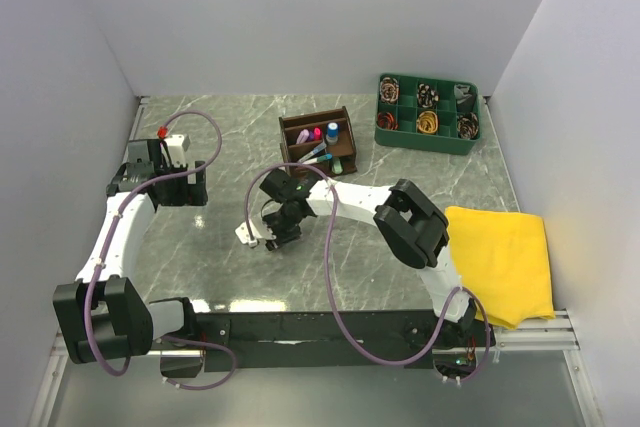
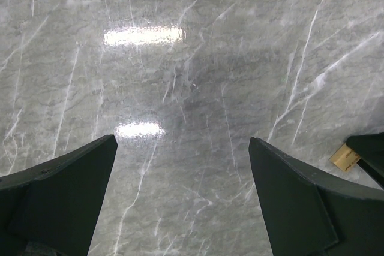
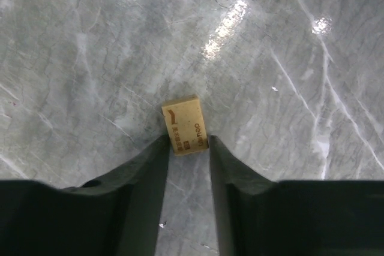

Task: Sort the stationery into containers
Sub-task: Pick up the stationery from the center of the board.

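Note:
A tan eraser with brown print sits between the tips of my right gripper, just over the marble table; both fingers touch its sides. It also shows at the right edge of the left wrist view. From above, the right gripper is at mid-table, in front of the dark brown wooden organiser. The organiser holds pink, purple and blue-capped stationery. My left gripper is open and empty above bare table, and the top view shows it at the left.
A green six-compartment tray of coiled cables stands at the back right. A folded yellow cloth lies at the right edge. White walls close in the back and sides.

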### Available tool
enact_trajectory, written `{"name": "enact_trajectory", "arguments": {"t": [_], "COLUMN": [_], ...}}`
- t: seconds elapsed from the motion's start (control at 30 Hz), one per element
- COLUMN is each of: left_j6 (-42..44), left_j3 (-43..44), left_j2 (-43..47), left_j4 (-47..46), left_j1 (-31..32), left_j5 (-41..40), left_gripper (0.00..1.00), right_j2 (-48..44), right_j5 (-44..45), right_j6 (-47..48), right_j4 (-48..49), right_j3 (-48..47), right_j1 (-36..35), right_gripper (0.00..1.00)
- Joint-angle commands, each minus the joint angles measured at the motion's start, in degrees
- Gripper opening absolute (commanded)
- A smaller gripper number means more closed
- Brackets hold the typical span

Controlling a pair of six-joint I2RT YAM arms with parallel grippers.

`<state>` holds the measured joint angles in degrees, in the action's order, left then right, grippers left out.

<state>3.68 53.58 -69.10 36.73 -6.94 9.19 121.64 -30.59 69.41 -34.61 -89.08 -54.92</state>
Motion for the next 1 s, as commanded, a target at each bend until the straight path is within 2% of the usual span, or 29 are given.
{"name": "enact_trajectory", "arguments": {"t": [0.0,0.17,0.3,0.43,0.57,0.67,0.8,0.97], "left_j6": [-0.5,-0.5,0.1,-0.3,-0.7,-1.0,-1.7,-3.1], "left_j3": [-0.2,-0.1,0.6,1.3,2.9,5.4,8.9,12.8], "left_j2": [1.2,1.2,1.1,0.6,-0.6,-2.2,-4.4,-7.0], "left_j4": [-1.8,-1.6,-1.0,-1.3,-1.6,-1.2,-0.5,-0.4], "left_j1": [-0.2,-0.2,-0.2,0.3,1.0,1.2,1.1,1.1], "left_j5": [0.9,1.3,1.4,2.0,2.0,2.1,2.6,3.6], "left_gripper": [1.0,1.0,0.99,0.99,1.0,0.99,0.99,0.99], "right_j2": [0.4,0.9,-3.4,-12.4,-19.8,-25.3,-32.3,-37.4], "right_j5": [1.5,0.7,-0.3,0.4,0.8,4.2,10.3,11.3], "right_j6": [1.6,0.6,-5.6,-20.1,-27.7,-35.0,-42.8,-51.7], "right_j4": [-2.7,-4.8,-1.3,9.0,13.0,16.8,20.1,22.7], "right_j3": [-1.3,-2.7,2.4,10.0,17.9,23.4,29.2,29.8], "right_j1": [-0.9,-0.9,-0.5,0.0,0.2,0.9,4.3,18.2], "right_gripper": [0.36,0.21,0.2,0.2,0.2,0.18,0.18,0.12]}}
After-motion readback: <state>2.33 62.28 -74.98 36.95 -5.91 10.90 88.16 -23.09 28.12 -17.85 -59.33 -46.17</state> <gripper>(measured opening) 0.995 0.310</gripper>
